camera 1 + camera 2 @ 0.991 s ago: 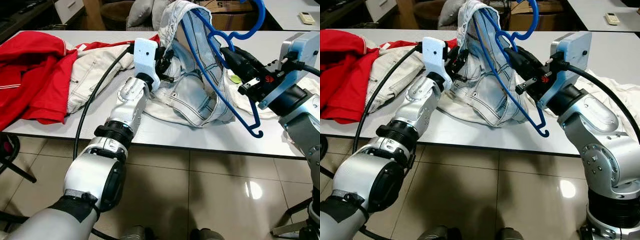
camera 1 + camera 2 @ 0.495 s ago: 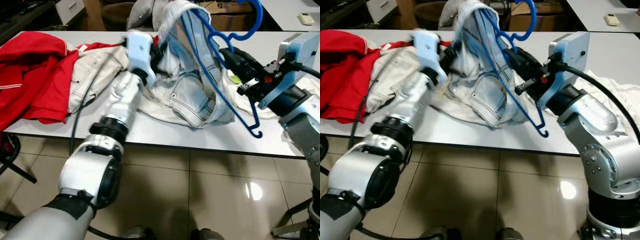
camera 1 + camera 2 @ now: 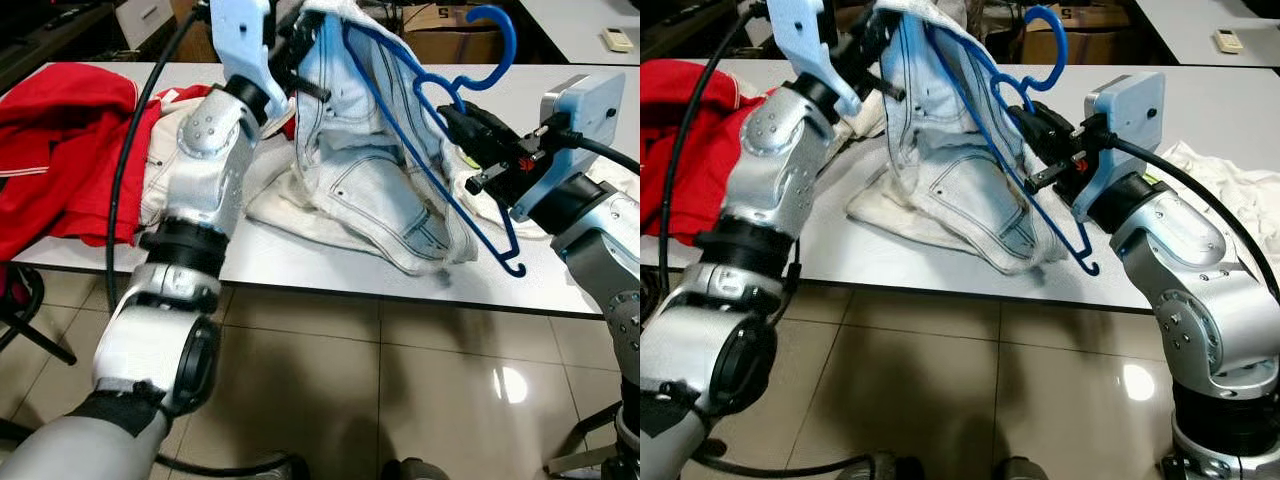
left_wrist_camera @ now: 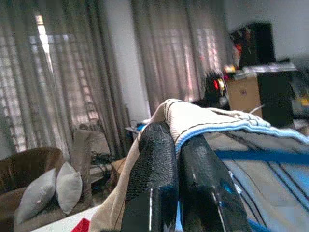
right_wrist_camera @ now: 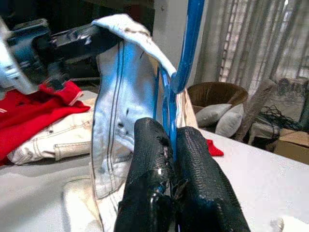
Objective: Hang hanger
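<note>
White table (image 3: 330,275) is bearing the work, standing over a tiled floor (image 3: 380,380). A pale denim jacket (image 3: 365,170) is rising off the table's middle, its lower part trailing on the tabletop and its upper edge lifted high. The left gripper (image 4: 179,145) is pinching that upper edge, its two black fingers pressed together on the cloth. A blue hanger (image 3: 440,110) is sitting partly inside the jacket, its hook standing above the jacket's right side and one end jutting out low toward the table's near edge. The right gripper (image 5: 169,145) is clamping the hanger's blue bar just right of the jacket. A red garment (image 3: 60,140) and a cream jacket (image 3: 165,160) are lying on the table left of the denim jacket.
</note>
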Robot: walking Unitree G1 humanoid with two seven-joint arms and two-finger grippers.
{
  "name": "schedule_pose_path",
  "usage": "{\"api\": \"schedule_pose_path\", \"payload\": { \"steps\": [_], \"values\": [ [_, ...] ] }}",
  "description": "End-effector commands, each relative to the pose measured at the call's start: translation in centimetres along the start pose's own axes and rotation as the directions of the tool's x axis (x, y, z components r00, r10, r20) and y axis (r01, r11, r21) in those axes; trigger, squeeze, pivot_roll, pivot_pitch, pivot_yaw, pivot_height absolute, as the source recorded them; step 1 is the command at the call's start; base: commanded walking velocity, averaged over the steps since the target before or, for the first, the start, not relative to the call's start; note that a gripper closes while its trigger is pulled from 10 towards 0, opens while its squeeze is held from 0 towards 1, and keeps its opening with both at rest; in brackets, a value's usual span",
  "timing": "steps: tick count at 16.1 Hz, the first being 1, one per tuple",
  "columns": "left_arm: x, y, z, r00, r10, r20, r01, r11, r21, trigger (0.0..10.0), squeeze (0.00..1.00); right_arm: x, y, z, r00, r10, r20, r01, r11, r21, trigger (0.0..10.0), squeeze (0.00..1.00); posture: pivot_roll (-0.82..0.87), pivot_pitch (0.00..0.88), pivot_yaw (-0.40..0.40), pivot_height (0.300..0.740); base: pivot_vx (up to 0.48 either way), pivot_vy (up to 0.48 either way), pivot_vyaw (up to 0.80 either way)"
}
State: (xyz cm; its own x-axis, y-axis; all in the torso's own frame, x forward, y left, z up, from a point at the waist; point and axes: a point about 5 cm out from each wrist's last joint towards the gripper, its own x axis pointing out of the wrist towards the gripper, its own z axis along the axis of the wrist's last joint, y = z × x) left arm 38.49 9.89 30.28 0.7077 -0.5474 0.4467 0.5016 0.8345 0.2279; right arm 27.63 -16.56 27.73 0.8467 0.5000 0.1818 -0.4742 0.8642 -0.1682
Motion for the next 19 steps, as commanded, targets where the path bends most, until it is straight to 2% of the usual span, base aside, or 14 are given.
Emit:
{"api": "schedule_pose_path", "payload": {
  "steps": [1, 3, 6, 8, 10, 11, 13, 14, 17, 18, 19],
  "values": [
    [-0.3, -0.3, 0.0, 0.997, -0.059, -0.045, 0.063, 0.994, 0.095, 0.0, 0.00, 0.2, -0.2, 0.2, 0.999, -0.031, 0.017, 0.031, 1.000, -0.002, 10.0, 0.00, -0.19, 0.050, 0.127, 0.740, 0.000, 0.000, 0.00],
    [-0.6, -0.4, -0.4, 0.995, -0.062, -0.079, 0.071, 0.991, 0.110, 0.0, 0.00, 0.3, -0.3, 0.6, 0.998, -0.044, 0.037, 0.044, 0.999, 0.001, 10.0, 0.00, -0.19, 0.052, 0.131, 0.740, 0.000, 0.000, 0.00],
    [-1.5, -0.3, -1.7, 0.981, -0.057, -0.186, 0.088, 0.983, 0.159, 0.0, 0.00, 0.4, -0.8, 1.1, 0.991, -0.116, 0.065, 0.115, 0.993, 0.022, 10.0, 0.00, -0.20, 0.053, 0.138, 0.740, 0.000, 0.000, 0.00],
    [-2.2, -0.1, -3.0, 0.964, -0.034, -0.263, 0.085, 0.979, 0.184, 0.0, 0.00, 0.4, -1.0, 0.8, 0.983, -0.174, 0.062, 0.170, 0.983, 0.071, 10.0, 0.00, -0.19, 0.055, 0.141, 0.740, 0.000, 0.000, 0.00],
    [-2.4, -0.4, -3.5, 0.960, -0.037, -0.277, 0.090, 0.979, 0.182, 0.0, 0.00, 0.5, -0.6, 0.7, 0.985, -0.163, 0.064, 0.157, 0.984, 0.087, 10.0, 0.00, -0.19, 0.056, 0.144, 0.740, 0.000, 0.000, 0.00],
    [-2.4, -1.1, -3.8, 0.958, -0.040, -0.283, 0.092, 0.981, 0.171, 10.0, 0.00, 0.7, -0.2, 0.6, 0.986, -0.153, 0.065, 0.146, 0.984, 0.102, 10.0, 0.00, -0.19, 0.057, 0.144, 0.740, 0.000, 0.000, 0.00],
    [-2.6, -2.0, -4.3, 0.957, -0.080, -0.279, 0.110, 0.990, 0.091, 10.0, 0.00, 0.7, -0.2, 0.6, 0.985, -0.157, 0.064, 0.149, 0.982, 0.116, 10.0, 0.00, -0.19, 0.059, 0.145, 0.740, 0.000, 0.000, 0.00],
    [-3.1, -2.5, -4.9, 0.949, -0.107, -0.296, 0.131, 0.990, 0.060, 10.0, 1.00, 0.7, -0.3, 0.6, 0.984, -0.167, 0.063, 0.158, 0.979, 0.127, 10.0, 0.00, -0.19, 0.059, 0.145, 0.740, 0.000, 0.000, 0.00],
    [-5.3, -3.8, -6.2, 0.917, -0.183, -0.354, 0.199, 0.980, 0.008, 10.0, 1.00, 0.7, -0.5, 0.6, 0.982, -0.178, 0.062, 0.169, 0.977, 0.129, 10.0, 0.00, -0.18, 0.067, 0.146, 0.740, 0.000, 0.000, 0.00],
    [-7.9, -4.5, -6.8, 0.897, -0.221, -0.382, 0.214, 0.975, -0.062, 10.0, 1.00, 0.7, -0.5, 0.7, 0.984, -0.171, 0.055, 0.165, 0.980, 0.110, 10.0, 0.00, -0.17, 0.072, 0.137, 0.740, 0.000, 0.000, 0.00],
    [-9.0, -4.6, -6.7, 0.899, -0.221, -0.378, 0.199, 0.975, -0.096, 10.0, 1.00, 0.7, -0.4, 0.6, 0.985, -0.165, 0.051, 0.159, 0.981, 0.111, 10.0, 0.00, -0.17, 0.075, 0.132, 0.740, 0.000, 0.000, 0.80]
  ]
}}
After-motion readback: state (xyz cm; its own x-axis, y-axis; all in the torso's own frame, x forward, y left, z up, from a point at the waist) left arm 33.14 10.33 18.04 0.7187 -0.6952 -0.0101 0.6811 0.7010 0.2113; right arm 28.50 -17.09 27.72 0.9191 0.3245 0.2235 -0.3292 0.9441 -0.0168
